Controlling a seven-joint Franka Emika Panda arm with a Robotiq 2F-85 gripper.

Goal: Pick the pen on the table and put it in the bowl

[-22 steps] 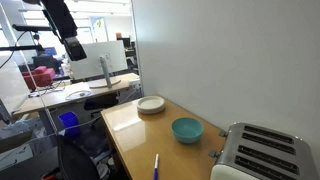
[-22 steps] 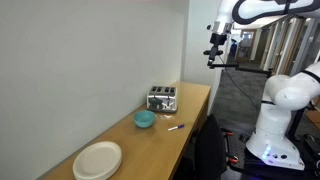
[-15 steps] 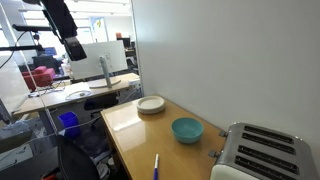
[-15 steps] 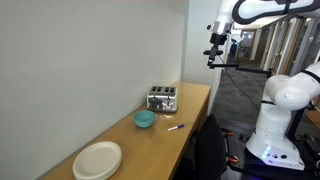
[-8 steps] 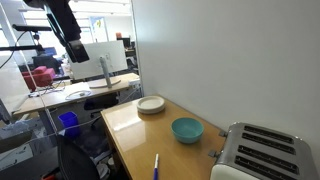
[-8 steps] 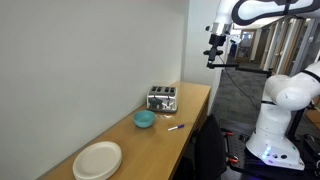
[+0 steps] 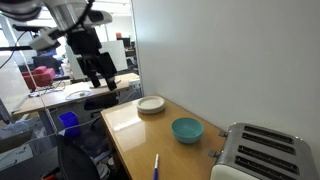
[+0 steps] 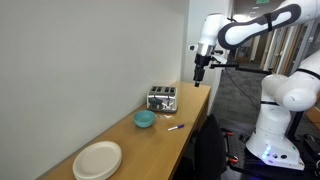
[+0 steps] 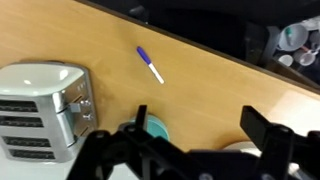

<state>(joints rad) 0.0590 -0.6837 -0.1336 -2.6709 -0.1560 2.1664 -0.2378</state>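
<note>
Claw: the robot's black claw point(image 8: 200, 76) hangs in the air, well above the table. In the wrist view its two fingers point(image 9: 262, 128) are spread wide apart and hold nothing.
Pen: the thin blue pen with a whitish end point(image 9: 150, 65) lies flat on the table near the open edge. It is not touching the bowl or the claw.
Bowl: the small round teal-blue bowl point(image 7: 187, 130) sits upright on the table, between the toaster and the dishes.
Table: the light tan, shiny wooden tabletop point(image 7: 125, 125) runs along a white wall.
Toaster: the silver metal toaster with slots on top point(image 7: 262, 152) stands at one end of the table, near the bowl.
Dishes: the stack of flat white dishes point(image 7: 151, 104) sits at the other end.
</note>
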